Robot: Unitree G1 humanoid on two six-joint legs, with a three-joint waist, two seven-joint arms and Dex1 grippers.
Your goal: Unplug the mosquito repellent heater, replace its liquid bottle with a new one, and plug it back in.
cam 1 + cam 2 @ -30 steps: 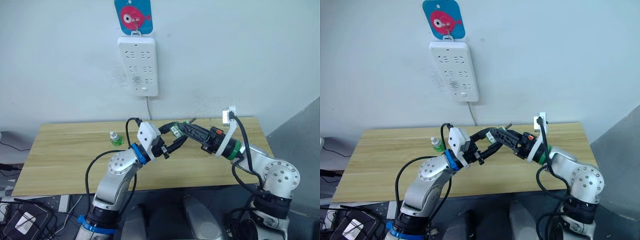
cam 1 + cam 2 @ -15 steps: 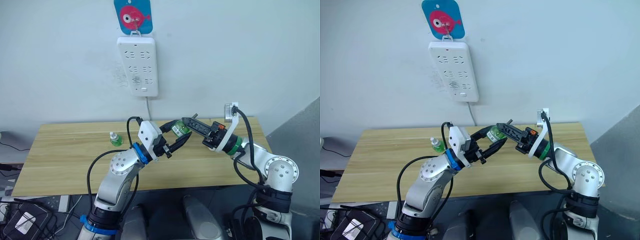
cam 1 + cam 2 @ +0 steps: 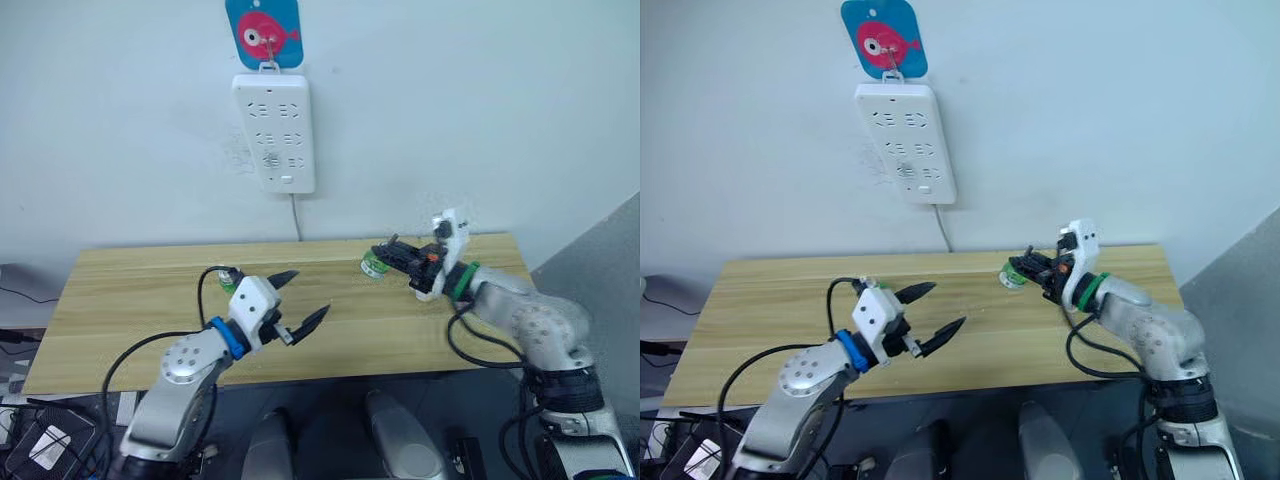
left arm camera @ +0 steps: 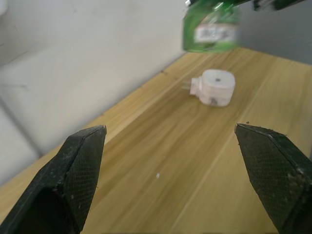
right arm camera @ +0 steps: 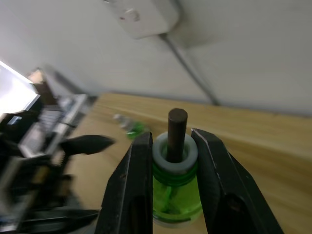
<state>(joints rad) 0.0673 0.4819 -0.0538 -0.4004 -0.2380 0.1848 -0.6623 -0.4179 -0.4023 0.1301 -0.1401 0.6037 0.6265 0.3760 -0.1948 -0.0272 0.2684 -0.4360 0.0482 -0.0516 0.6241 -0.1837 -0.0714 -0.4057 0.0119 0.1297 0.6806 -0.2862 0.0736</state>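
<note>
Over the wooden table (image 3: 120,300) the two arms have pulled apart: half a second ago they were bunched together mid-table around the green liquid bottle (image 3: 375,264), and now the right gripper (image 3: 385,258) has it alone, fingers clamped on the neck just below the white collar with the dark wick poking up between them (clearest in the right wrist view (image 5: 175,161)). The left gripper (image 3: 296,301) has backed off toward the robot's left and hangs with its fingers spread wide, holding nothing. My read is that the handover is done, and the bottle now has to go into the mosquito repellent heater (image 4: 214,87), or get set aside if it's the old one; can't tell which. The heater is unplugged, lying on its side on the table on the robot's right, prongs pointing sideways, under the raised bottle as the left wrist view shows it. A second green bottle (image 3: 228,277) stands near the table's left-back area, just behind the left gripper. The table's a light wood plank top pushed against a plain white wall, where a white power strip (image 3: 273,130) hangs from a hook under a blue-and-pink fish card (image 3: 264,32), cord dropping behind the table.
</note>
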